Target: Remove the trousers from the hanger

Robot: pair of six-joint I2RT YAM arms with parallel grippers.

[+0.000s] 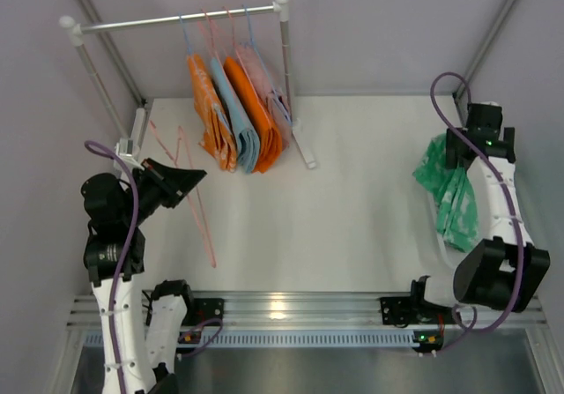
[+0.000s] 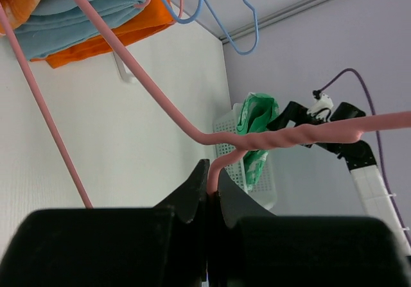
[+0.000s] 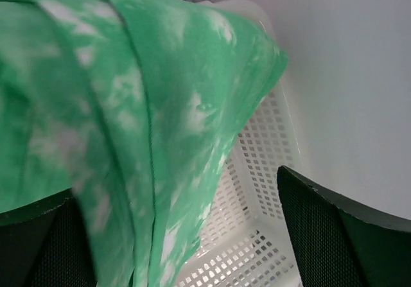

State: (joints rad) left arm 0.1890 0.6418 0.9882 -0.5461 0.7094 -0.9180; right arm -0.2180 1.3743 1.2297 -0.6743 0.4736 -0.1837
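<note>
Mint-green trousers (image 1: 448,191) sit at the right side of the table (image 1: 352,218), right at my right gripper (image 3: 173,203) and well apart from the pink hanger (image 2: 289,136) over on the left. I judge the separation done, so what matters now is getting the cloth clear of the right tool.

On the right wrist view its two fingers stand wide apart and clamp nothing. The fabric drapes across the finger at the left of that view and hangs down past it. Beyond the cloth, the way the fingers point, lies the white mesh basket (image 3: 263,146), so that is where a release should land.

From above, the trousers' long axis runs near-to-far along the table's right edge. My left gripper (image 2: 210,181) is pressed together on the hanger's wire just below its twisted neck, far from the trousers. The right one is therefore nearer and has to move. I'd draw it off away from the draped side, so the cloth slides free rather than snags.
</note>
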